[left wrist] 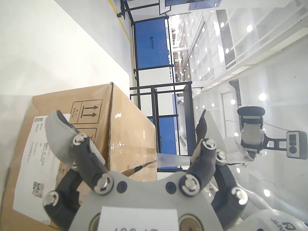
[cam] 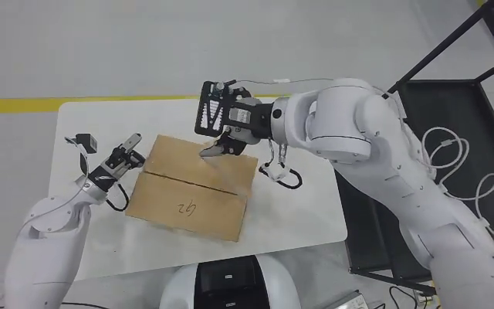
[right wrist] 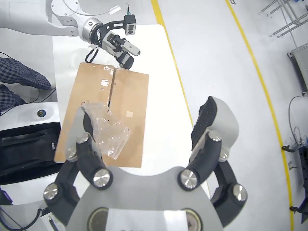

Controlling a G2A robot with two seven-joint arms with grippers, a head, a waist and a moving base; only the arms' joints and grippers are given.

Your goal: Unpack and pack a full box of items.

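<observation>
At the middle of the white table (cam: 301, 212) sits the cardboard box (cam: 193, 189), its flaps lying shut along the centre seam (right wrist: 112, 85). The left claw (cam: 131, 151) is spread, just beside the box's 9 o'clock side. The right claw (cam: 220, 148) hangs over the 12 o'clock edge, also spread, with a crumpled scrap of clear tape (right wrist: 107, 131) clinging to one finger. The sealing tape looks at least partly peeled. Opening the flaps, emptying the box and repacking it all appear left to do, and the contents are hidden.
</observation>
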